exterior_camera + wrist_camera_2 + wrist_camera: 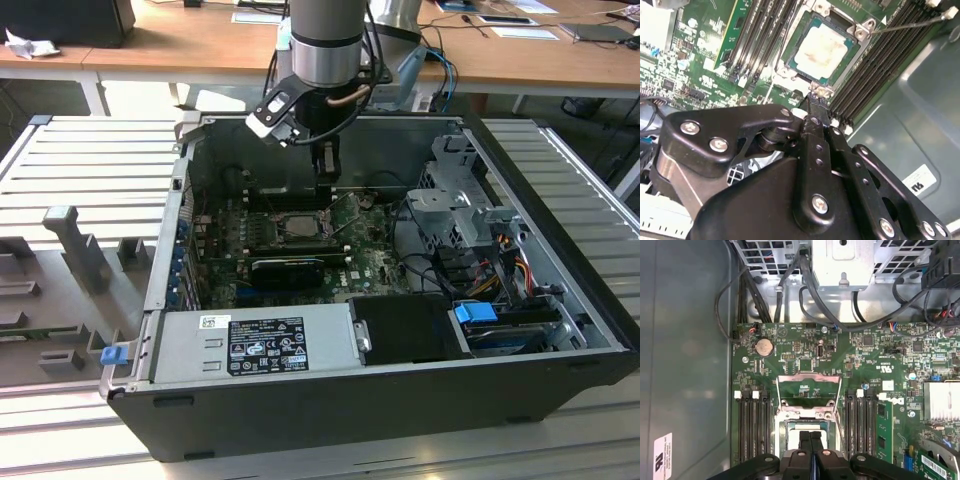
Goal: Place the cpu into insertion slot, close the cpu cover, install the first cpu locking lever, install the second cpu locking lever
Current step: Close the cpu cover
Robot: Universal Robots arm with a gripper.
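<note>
The exterior view looks down at a slant from outside the open computer case [560, 300], holding the whole case and the arm [325, 40]. Both wrist views sit close above the motherboard [805, 347], looking past the gripper [810, 434]; all three share the socket [297, 226].

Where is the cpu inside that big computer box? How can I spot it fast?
Look into the open computer case and find the green board on its floor. In the middle of that board, between two banks of long black slots, lies the cpu. It is the one flat, pale silver square there; the chips around it are small and black.
</note>
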